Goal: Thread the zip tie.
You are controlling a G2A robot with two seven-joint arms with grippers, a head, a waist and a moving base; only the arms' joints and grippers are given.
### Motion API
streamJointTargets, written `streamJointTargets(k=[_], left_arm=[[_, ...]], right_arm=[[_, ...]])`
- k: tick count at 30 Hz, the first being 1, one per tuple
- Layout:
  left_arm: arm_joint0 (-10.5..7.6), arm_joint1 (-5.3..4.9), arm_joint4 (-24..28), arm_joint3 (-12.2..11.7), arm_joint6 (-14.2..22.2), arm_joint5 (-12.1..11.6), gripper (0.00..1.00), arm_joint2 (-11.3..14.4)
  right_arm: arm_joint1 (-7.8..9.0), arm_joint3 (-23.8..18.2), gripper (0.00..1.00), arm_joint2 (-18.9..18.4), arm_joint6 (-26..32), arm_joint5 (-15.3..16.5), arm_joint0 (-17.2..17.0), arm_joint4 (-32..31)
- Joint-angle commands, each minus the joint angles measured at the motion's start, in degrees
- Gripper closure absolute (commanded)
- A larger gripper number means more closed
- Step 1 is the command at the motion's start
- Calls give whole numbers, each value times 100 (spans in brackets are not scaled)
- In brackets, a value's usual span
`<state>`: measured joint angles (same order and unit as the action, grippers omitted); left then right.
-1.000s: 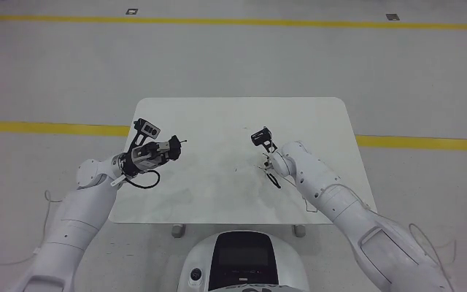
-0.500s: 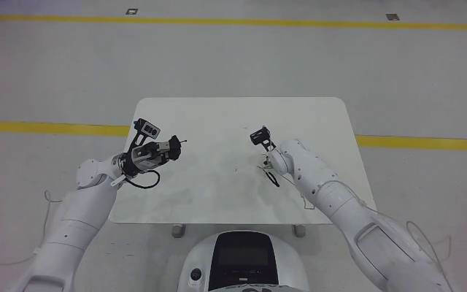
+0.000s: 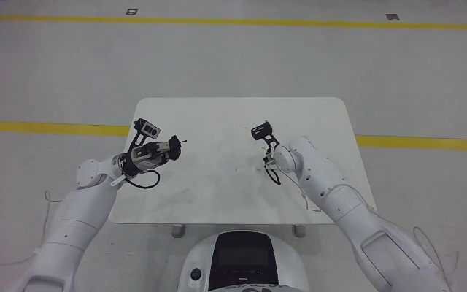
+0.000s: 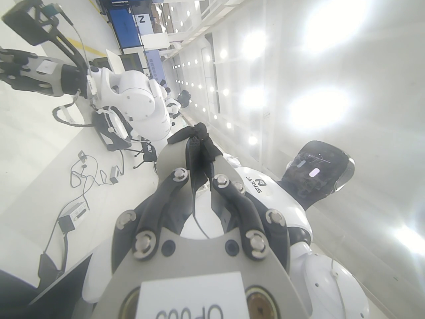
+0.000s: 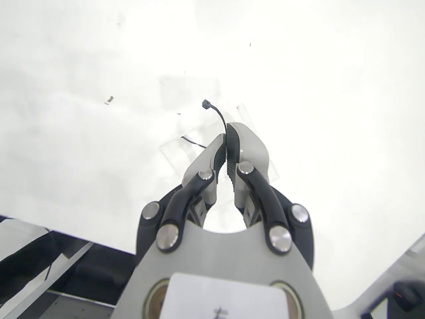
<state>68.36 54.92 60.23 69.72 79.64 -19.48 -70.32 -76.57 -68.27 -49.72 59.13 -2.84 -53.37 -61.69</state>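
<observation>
My right gripper [image 5: 226, 138] is shut on a thin black zip tie [image 5: 217, 113]. Its small square head sticks out past the fingertips above the white table [image 5: 99, 51], and a thin end shows on the other side of the fingers. In the top view this gripper [image 3: 268, 153] hangs over the table's right half. My left gripper [image 4: 198, 136] is shut on a thin black strap [image 4: 194, 197] that runs back between its fingers. From above, the left gripper [image 3: 175, 146] sits over the table's left edge, a thin black tip poking out toward the middle.
The white table [image 3: 219, 117] has a bare middle between the two arms. The right arm [image 4: 132, 91] appears far off in the left wrist view. Yellow floor lines [image 3: 233, 22] run behind and beside the table.
The right arm's wrist has turned and shifted slightly, its elbow swinging outward. The left arm has kept still.
</observation>
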Motion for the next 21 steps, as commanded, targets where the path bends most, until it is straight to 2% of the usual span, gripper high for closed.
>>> streamJointTargets(k=[1,6,8,17,21], left_arm=[[0,0,0,0,0,0,100,0],[0,0,0,0,0,0,100,0],[0,0,0,0,0,0,100,0],[0,0,0,0,0,0,100,0],[71,11,-11,103,-275,50,100,-1]], right_arm=[[108,-437,100,-350,41,163,-250,127],[350,-1440,100,-1176,132,561,-956,483],[400,-1659,100,-1393,192,718,-1139,739],[414,-1715,100,-1469,211,720,-1182,815],[439,-1999,100,-1816,-536,732,-1446,1306]])
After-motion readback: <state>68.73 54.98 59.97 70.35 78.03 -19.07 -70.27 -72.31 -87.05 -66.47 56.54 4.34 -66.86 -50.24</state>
